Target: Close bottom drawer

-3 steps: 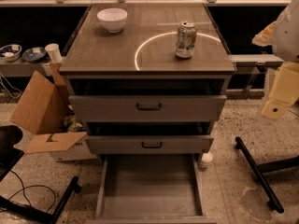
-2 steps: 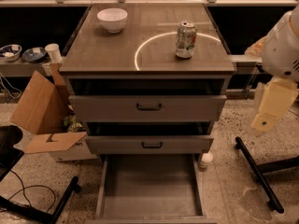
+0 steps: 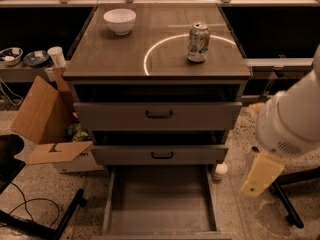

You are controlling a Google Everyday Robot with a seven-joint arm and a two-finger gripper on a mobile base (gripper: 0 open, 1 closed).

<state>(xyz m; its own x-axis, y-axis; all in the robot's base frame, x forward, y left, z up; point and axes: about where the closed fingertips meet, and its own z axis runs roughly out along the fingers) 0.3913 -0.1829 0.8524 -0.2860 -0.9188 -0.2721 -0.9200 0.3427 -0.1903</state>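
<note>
The bottom drawer point(image 3: 160, 200) is pulled far out towards me at the foot of the grey cabinet. Its plain grey tray is bare, and its front panel lies at the lower edge of the view, mostly cut off. My gripper point(image 3: 261, 175), a cream-coloured piece hanging below the white arm point(image 3: 294, 118), is low at the right. It is beside the drawer's right side, apart from it and above the floor. It holds nothing that I can see.
The top drawer point(image 3: 159, 115) and middle drawer point(image 3: 160, 154) stand slightly open. A white bowl point(image 3: 120, 20) and a soda can point(image 3: 198, 42) sit on the cabinet top. A small white bottle point(image 3: 219, 170) stands on the floor by the drawer. A cardboard box point(image 3: 45, 119) is at the left and a black chair base point(image 3: 285, 206) at the right.
The arm and gripper have come down and to the left, from beside the top drawer to beside the open bottom drawer. The drawers have not moved.
</note>
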